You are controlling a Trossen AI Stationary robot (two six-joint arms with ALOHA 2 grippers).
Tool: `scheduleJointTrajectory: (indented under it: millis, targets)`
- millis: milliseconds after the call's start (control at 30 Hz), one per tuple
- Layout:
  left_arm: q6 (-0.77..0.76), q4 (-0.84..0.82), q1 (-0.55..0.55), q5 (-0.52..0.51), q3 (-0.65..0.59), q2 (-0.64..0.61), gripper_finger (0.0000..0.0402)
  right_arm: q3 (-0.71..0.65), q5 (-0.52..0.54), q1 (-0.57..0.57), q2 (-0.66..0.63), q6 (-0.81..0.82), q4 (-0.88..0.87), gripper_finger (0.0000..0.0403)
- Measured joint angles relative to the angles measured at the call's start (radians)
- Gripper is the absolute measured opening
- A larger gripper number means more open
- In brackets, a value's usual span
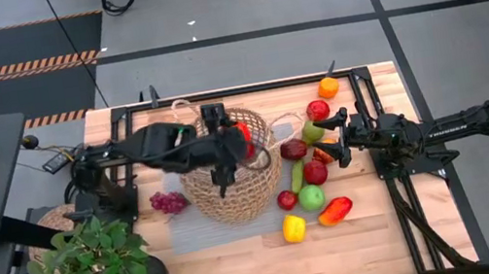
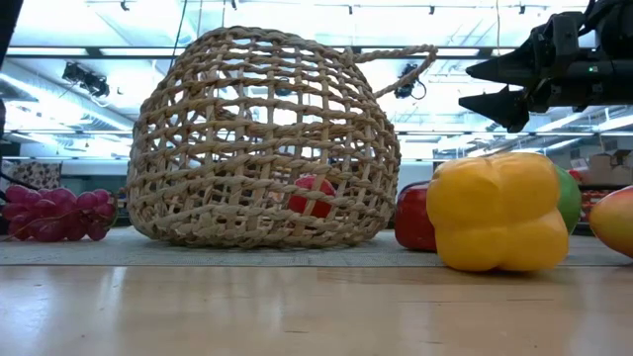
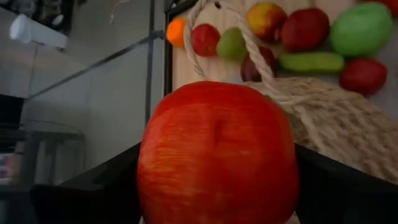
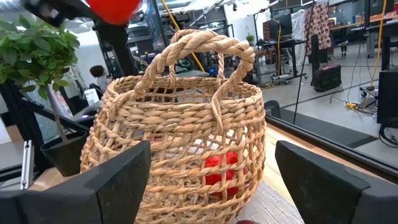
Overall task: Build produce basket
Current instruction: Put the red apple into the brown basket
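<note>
- While the left gripper (image 1: pixel 244 143) holds one red apple (image 3: pixel 217 155) over the basket (image 1: pixel 229 174), right gripper (image 1: pixel 329 143) hangs wide, empty, above produce (image 1: pixel 311 197).
- Low view shows one red piece (image 2: pixel 313 195) inside.

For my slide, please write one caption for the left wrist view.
Left gripper holds a red apple beside the wicker basket, with more produce beyond.

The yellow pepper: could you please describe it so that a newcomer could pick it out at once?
Start at the wicker basket in the table's middle. The produce lies on its right-arm side; the yellow pepper is nearest the front edge, beside a red-orange piece. Nothing else there is plain yellow.
</note>
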Motion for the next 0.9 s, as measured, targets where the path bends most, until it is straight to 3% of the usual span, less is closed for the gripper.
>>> scheduleJointTrajectory:
  millis: [167,600,733,900]
  targets:
    - [0.102,0.225,0.088,0.111,-0.232,-0.079,0.0316,0.0,0.0,0.0,0.0,0.0,0.001,0.0348]
    - [0.141,0.725,0.321,0.452,-0.778,-0.404,0.0316,0.0,0.0,0.0,0.0,0.0,0.0,0.0348]
    - [0.051,0.857,0.416,0.578,-0.882,-0.459,0.0316,0.0,0.0,0.0,0.0,0.0,0.0,0.0348]
    - [-0.166,0.888,0.485,0.763,-0.9,-0.466,0.0316,0.0,0.0,0.0,0.0,0.0,0.0,0.0348]
